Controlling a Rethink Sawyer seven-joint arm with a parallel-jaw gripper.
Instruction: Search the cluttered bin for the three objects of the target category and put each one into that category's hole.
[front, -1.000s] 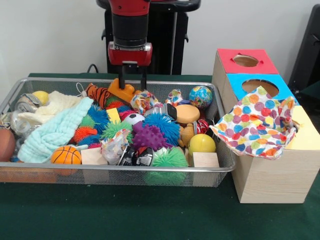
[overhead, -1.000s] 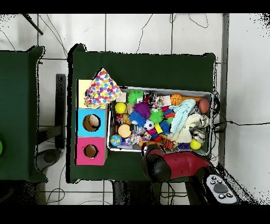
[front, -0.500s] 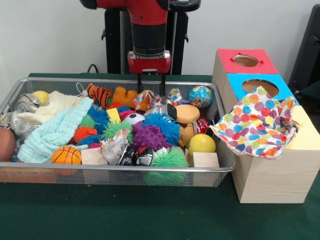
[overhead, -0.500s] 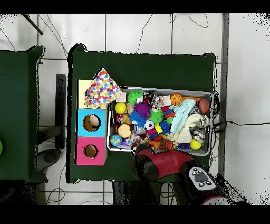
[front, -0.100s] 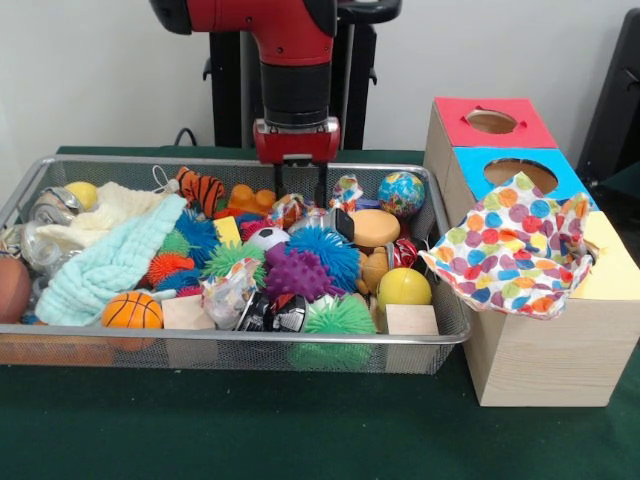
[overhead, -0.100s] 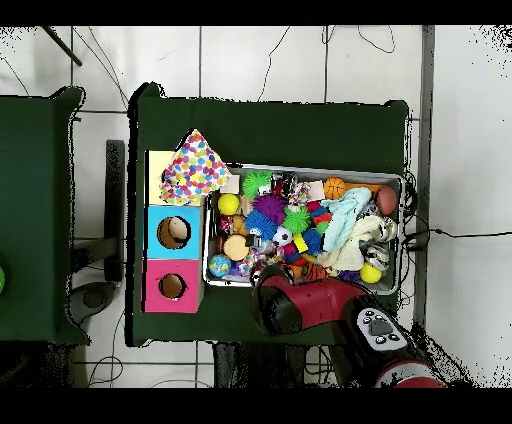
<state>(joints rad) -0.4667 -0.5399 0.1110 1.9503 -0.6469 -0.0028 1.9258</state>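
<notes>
The red-and-black arm's jaws (front, -0.100s: 299, 190) hang spread above a crinkled multicoloured wrapper (front, -0.100s: 287, 209) in the wire mesh bin (front, -0.100s: 230, 349). Descending, they could snag that wrapper or nudge the orange plastic toy (front, -0.100s: 246, 197) just beside them, missing any target.

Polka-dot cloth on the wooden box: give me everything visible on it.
The polka-dot cloth is white fabric with multicoloured dots, crumpled and draped over the yellow section of the wooden box. It hides whatever opening lies there, laps onto the blue section, and hangs over the box's left edge toward the wire bin.
</notes>
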